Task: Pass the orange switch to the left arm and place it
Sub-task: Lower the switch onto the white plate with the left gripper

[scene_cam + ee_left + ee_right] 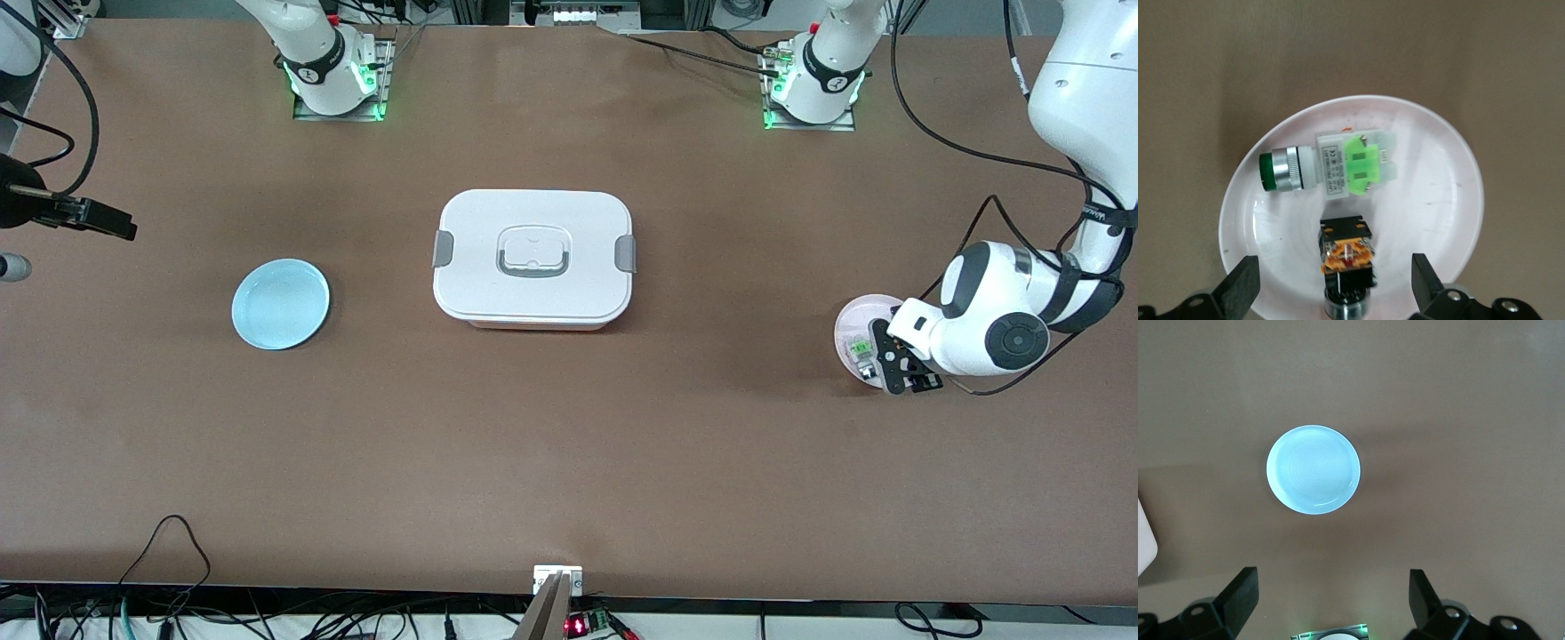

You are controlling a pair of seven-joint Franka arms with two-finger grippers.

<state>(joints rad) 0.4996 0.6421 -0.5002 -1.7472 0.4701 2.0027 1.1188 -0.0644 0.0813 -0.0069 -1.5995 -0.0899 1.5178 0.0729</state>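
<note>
Orange switch (1347,257) lies in pink plate (1438,220) beside green switch (1331,167), at left arm's end of surface. Left pincer (1335,287) hovers over it, fingers apart, drawing away after letting it go. Right pincer (1331,600) apart, waits high over blue plate (1313,470). Box (533,258) sits between plates.

Orange switch (1347,257) on pink plate (1438,200)

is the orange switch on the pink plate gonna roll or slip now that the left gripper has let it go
The orange switch lies on its side on the pink plate; its blocky black body probably resists rolling, though the round metal end might pivot. It looks rigid, small and likely light, so the open left gripper could nudge it across the glossy plate.
</note>
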